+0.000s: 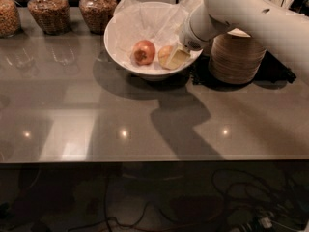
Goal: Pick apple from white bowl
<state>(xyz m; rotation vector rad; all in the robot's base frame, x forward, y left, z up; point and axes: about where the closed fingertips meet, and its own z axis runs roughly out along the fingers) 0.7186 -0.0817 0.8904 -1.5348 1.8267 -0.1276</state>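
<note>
- My arm [256,16] comes in from the upper right, a thick, smooth white shell with small holes, bent downward at the wrist toward the white bowl [112,42].
- My tool [175,58] is inside the bowl at its right side, low against the apple [163,54]. A pale, flat, yellowish pad covers the apple's right flank.
- I cannot tell whether my tool is spread, pressed together or pinching the apple.
- The apple is small, round and yellowish. It sits at the bottom of the bowl, just right of a redder apple [144,51] that has a dark patch.
- The bowl is wide, glossy and white, lined with crinkled white paper [145,21] that rises above the far rim.
- Right of the bowl stands a ribbed stack of beige disposable bowls [236,59], partly behind my wrist, on a dark mat [282,74].
- Three rounded glass jars [48,11] of brown grainy contents line the back left.
- The counter [145,124] is a smooth grey-brown sheet, shiny enough to show light spots and my arm's shadow.
</note>
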